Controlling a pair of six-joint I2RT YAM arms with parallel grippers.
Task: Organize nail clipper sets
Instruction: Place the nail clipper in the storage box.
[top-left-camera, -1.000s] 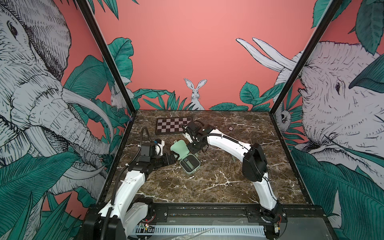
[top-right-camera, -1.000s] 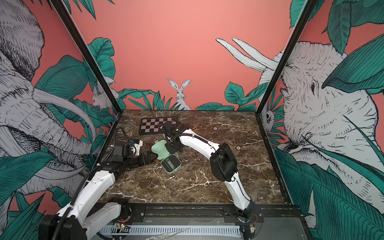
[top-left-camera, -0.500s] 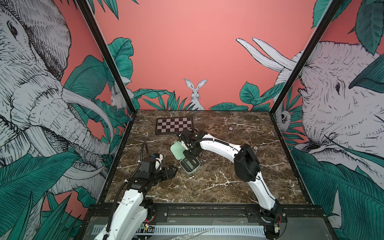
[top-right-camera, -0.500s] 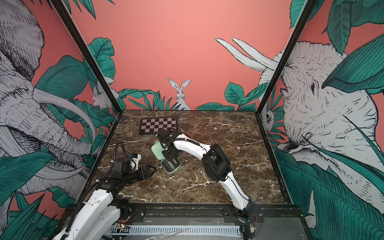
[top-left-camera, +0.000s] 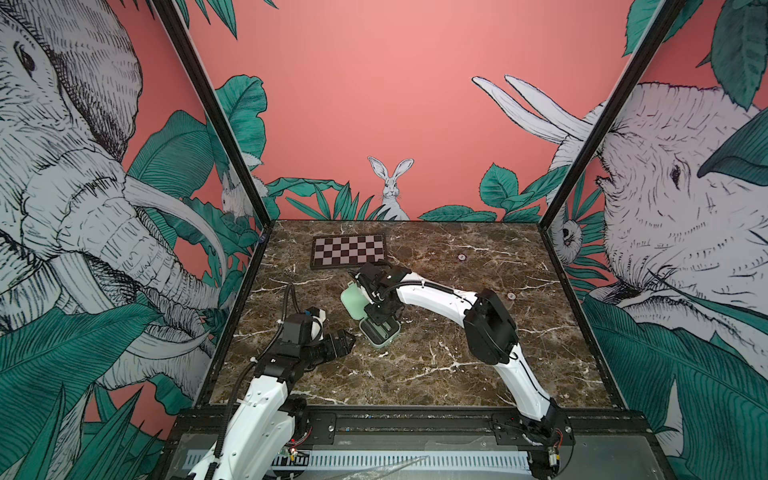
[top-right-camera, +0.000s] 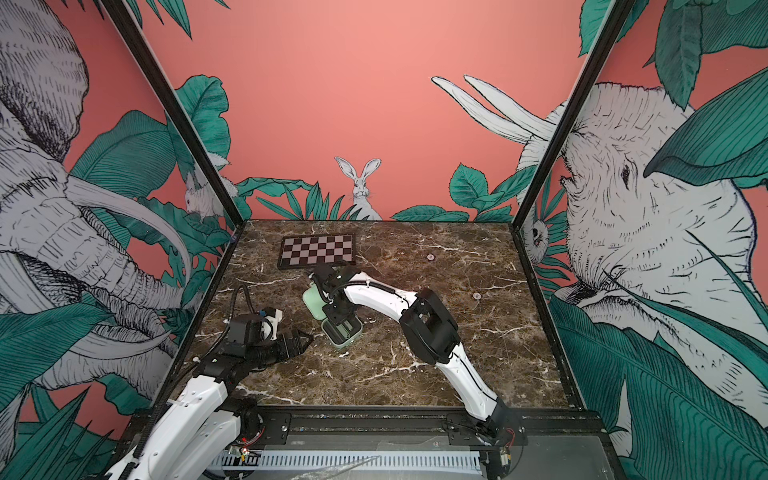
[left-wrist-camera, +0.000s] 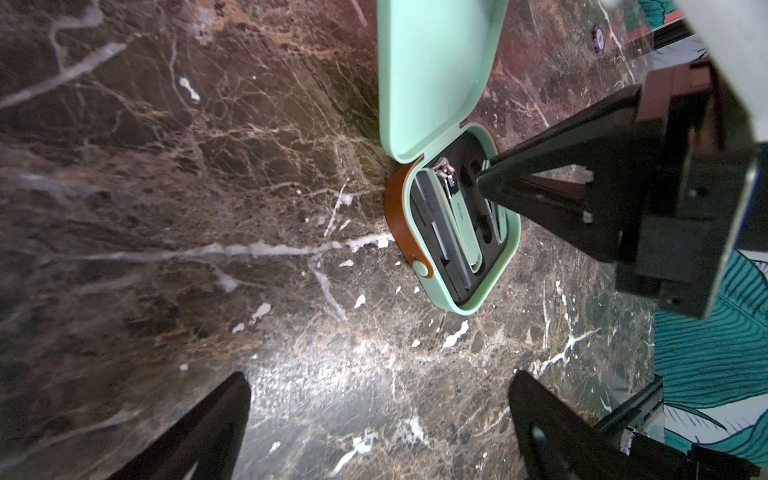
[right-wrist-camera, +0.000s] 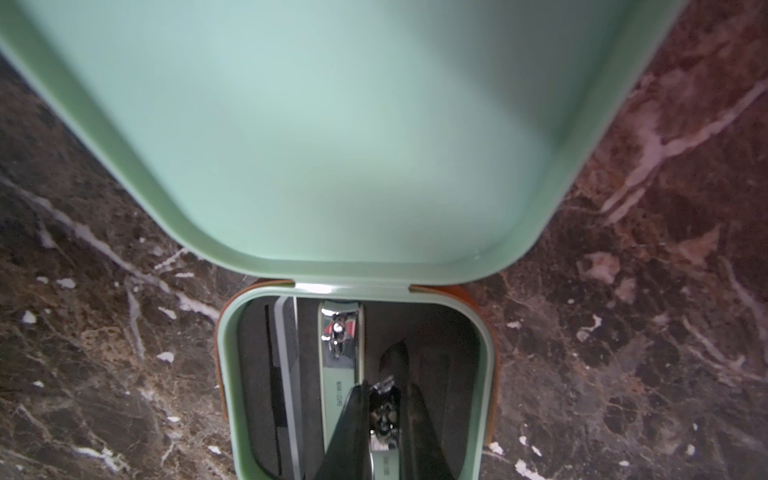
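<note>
On marble table (top-left-camera: 457, 374), left arm (top-left-camera: 259, 399) (jaws wide) backed off case (top-left-camera: 351, 301).

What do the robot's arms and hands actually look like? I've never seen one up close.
Both the left arm and right arm have smooth white shells with chunky black joints. A black cable runs along the left one. The left hand and right hand are black, with two flat fingers tapering to points.
</note>
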